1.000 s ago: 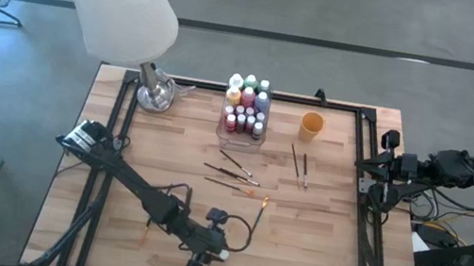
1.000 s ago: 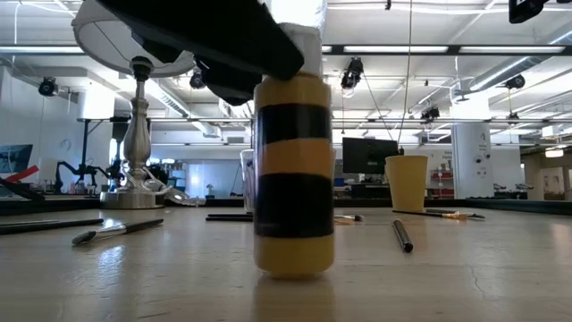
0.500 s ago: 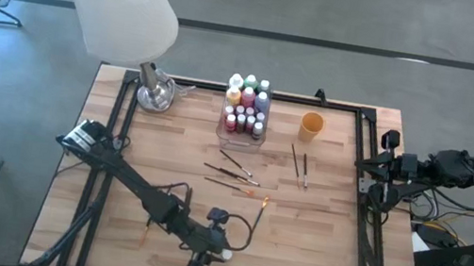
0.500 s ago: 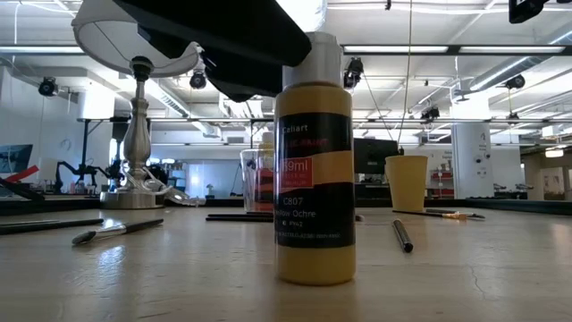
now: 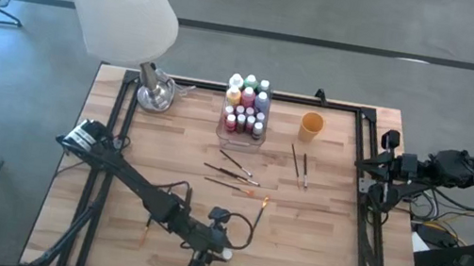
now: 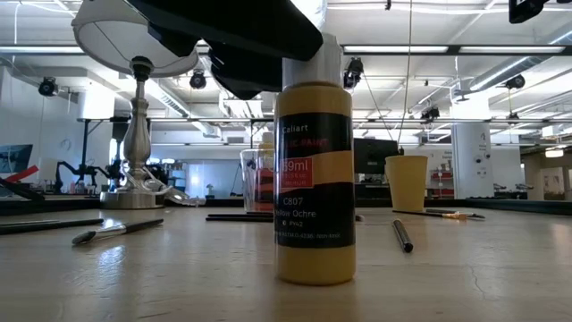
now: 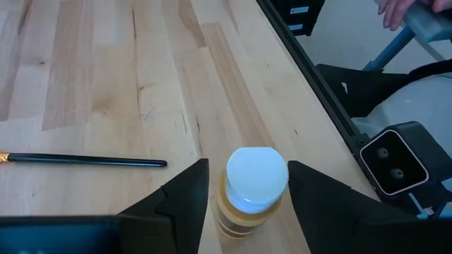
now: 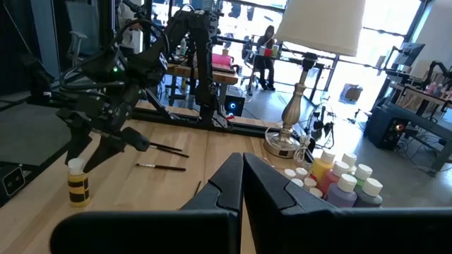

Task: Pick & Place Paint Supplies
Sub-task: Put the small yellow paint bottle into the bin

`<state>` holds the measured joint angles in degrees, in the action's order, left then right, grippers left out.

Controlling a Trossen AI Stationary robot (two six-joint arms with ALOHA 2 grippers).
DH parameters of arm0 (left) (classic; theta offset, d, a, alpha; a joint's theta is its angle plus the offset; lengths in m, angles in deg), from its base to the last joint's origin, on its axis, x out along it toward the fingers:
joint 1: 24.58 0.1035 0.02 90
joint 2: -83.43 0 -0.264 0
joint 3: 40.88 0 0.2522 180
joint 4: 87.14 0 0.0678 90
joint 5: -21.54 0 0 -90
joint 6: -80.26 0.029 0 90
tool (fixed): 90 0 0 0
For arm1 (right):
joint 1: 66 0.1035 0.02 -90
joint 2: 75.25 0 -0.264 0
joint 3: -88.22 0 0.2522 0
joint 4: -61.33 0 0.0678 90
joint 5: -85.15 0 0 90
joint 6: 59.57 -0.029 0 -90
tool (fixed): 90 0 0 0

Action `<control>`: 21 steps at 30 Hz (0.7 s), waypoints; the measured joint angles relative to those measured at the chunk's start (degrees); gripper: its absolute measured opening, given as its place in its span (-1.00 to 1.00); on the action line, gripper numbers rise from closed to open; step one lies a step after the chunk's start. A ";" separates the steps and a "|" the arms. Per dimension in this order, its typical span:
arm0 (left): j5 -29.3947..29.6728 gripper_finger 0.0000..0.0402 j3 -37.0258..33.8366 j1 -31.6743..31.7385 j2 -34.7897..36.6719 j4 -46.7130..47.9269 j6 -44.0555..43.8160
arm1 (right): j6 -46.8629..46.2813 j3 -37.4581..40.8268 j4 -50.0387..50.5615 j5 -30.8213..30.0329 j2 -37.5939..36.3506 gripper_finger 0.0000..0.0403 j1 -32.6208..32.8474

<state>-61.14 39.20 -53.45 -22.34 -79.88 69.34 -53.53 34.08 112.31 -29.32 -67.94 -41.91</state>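
Note:
A yellow paint bottle (image 6: 314, 179) with a white cap (image 7: 256, 176) stands upright on its base near the table's near edge. My left gripper (image 7: 247, 166) is open around it. One finger stands on each side of the cap, with a narrow gap at each side. It also shows in the high view (image 5: 220, 253). My right gripper (image 8: 242, 169) is shut and empty, and waits over the black frame at the table's right side (image 5: 386, 164). Several more paint bottles stand in a clear box (image 5: 246, 108) at the far middle. Thin paintbrushes (image 5: 233, 167) lie at mid-table.
An orange cup (image 5: 312, 126) stands right of the box, with two brushes (image 5: 299, 165) in front of it. A lamp (image 5: 121, 0) overhangs the far left corner on its metal base (image 5: 155, 93). One brush (image 7: 85, 161) lies close to the yellow bottle. A black frame (image 5: 364, 220) edges the table.
The yellow bottle has turned about its upright axis, so that its printed label now faces the near edge. It has also slid a little toward the table's right and still stands upright.

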 joint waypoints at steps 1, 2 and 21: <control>-0.01 -0.02 0.00 0.05 0.00 0.00 0.02 | 0.00 0.00 0.02 0.00 0.00 -0.96 -0.02; -0.01 -0.02 0.00 0.05 0.00 0.00 0.08 | 0.00 0.00 0.02 0.00 0.00 -0.96 -0.01; -0.70 -0.40 0.00 0.75 -0.22 -0.20 0.29 | 0.00 0.00 0.01 0.00 0.00 -0.96 0.00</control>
<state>-61.84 39.20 -52.70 -22.56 -80.08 69.63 -53.53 34.08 112.32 -29.32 -67.94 -41.91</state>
